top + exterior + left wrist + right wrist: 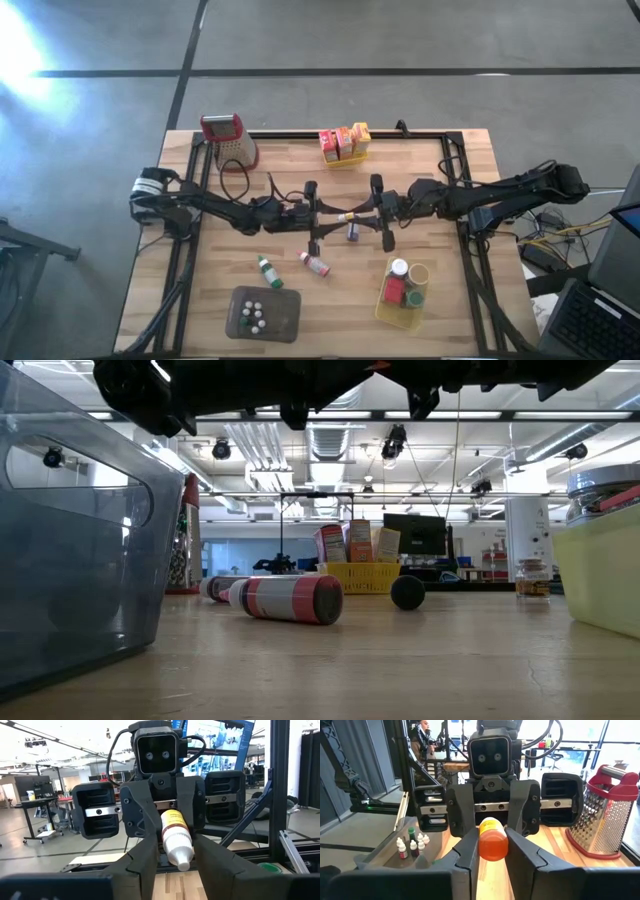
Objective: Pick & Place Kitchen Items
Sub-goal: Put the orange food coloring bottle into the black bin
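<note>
Seen from above: wooden counter (440, 240), two dark arms meeting nose to nose at its centre. Held level in the air between them, one small bottle (347, 216) with an orange body, yellow label and white cap.

Right gripper (366, 213) reaching in from 3 o'clock, fingers closed narrowly against both sides of the orange base. Left gripper (330, 217) reaching in from 9 o'clock, fingers close on either side of the white end; cannot tell whether pressing on it or just clear of it.

Lying on the counter just below the centre, toward 6 o'clock: a tiny bottle (352, 232), a red-banded bottle (314, 263) on its side, and a green-capped bottle (266, 270) toward 7 o'clock.

At 7 o'clock near the front edge, a grey tray (285, 305) holding several tiny bottles. At 5 o'clock, a yellow basket (385, 310) with jars and a red block inside. At 12 o'clock by the far edge, a second basket (343, 161) with orange, yellow and red boxes standing upright. At 11 o'clock, a metal grater (230, 142) with a red handle.
</note>
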Available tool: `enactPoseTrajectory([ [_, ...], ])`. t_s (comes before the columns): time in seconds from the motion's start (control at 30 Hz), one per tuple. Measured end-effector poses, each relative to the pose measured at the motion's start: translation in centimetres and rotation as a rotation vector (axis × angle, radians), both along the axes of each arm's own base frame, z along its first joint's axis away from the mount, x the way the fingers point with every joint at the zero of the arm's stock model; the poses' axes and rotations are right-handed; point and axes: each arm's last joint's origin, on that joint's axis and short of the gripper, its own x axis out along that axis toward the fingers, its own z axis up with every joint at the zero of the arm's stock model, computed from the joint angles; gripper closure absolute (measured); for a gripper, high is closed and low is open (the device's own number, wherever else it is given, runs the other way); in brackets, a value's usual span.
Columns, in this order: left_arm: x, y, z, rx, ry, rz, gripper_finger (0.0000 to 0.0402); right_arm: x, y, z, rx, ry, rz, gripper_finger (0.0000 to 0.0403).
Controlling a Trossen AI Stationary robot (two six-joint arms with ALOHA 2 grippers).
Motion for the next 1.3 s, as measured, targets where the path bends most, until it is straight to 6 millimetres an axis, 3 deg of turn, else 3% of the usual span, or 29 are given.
enactPoseTrajectory([
  [0.23,-0.01,-0.02,0.03,0.004,-0.003,-0.006,0.0245,0.00,0.00,0.01,0.000,0.001,-0.001,0.0328],
  [0.63,-0.05,-0.03,0.16,0.011,-0.011,-0.005,0.0244,-0.04,-0.01,0.04,0.000,0.001,-0.002,0.0322],
  [0.83,-0.05,-0.01,0.19,0.010,-0.011,0.001,0.0273,-0.07,-0.01,0.07,0.000,0.000,-0.002,0.0335],
  [1.03,-0.06,0.01,0.22,0.021,-0.013,0.011,0.0316,-0.10,-0.02,0.10,0.001,-0.001,-0.004,0.0320],
  [1.3,-0.07,0.01,0.24,0.021,-0.013,0.010,0.0318,-0.11,-0.02,0.10,0.001,0.000,-0.004,0.0335],
])
